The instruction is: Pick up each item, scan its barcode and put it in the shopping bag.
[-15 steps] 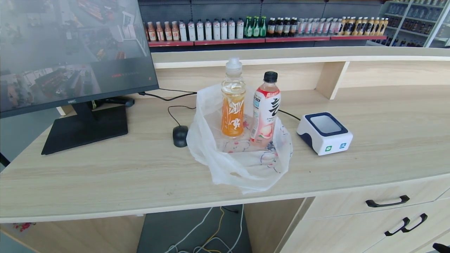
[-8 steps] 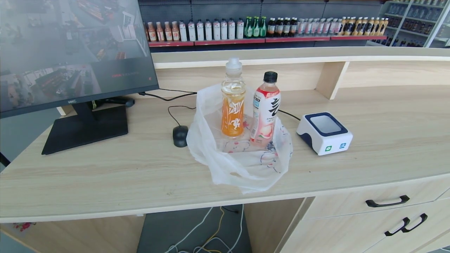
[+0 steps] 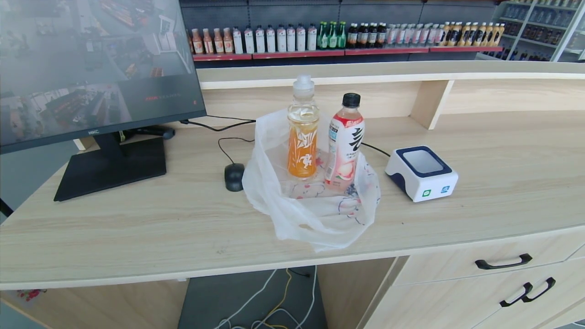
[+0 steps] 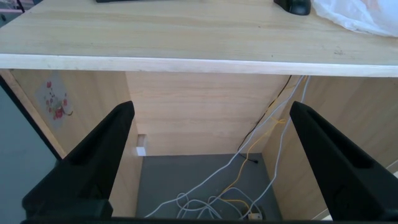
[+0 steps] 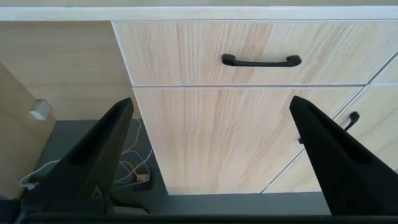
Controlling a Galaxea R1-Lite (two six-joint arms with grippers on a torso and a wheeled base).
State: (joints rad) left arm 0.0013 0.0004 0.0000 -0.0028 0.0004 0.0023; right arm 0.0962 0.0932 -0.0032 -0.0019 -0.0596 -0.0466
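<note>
1. The left gripper (image 4: pixel 211 107) is hanging below the counter (image 3: pixel 137 228) edge with its jaws spread wide and nothing between them. The right gripper (image 5: pixel 211 101) is sitting in front of the drawers, equally wide and empty.
2. The orange bottle (image 3: pixel 302 137) and pink bottle (image 3: pixel 345 146) are standing upright inside the bag (image 3: pixel 315 214) at the centre of the head view, close side by side. The scanner (image 3: pixel 421 172) is sitting just right of the bag. No loose item is lying on the counter, so the packing is probably finishing.
3. Either arm rising from under the counter is risking a knock against the front edge. The right one is also facing a drawer handle (image 5: pixel 261 60), and the left is hovering above loose cables (image 4: pixel 249 180) that could be catching a finger.
4. The bag is slumping low and giving the tall bottles no side support. Any tug on the film could be tipping the pink bottle onto the scanner, or the orange one toward the mouse (image 3: pixel 234 177) at centre left.
5. The bag's front fold is draping near the counter's lower edge, so a rising gripper could be snagging it and dragging everything forward.
6. Should a bottle need regrasping, its close neighbour is leaving little room, and an open finger could be nudging it over.
</note>
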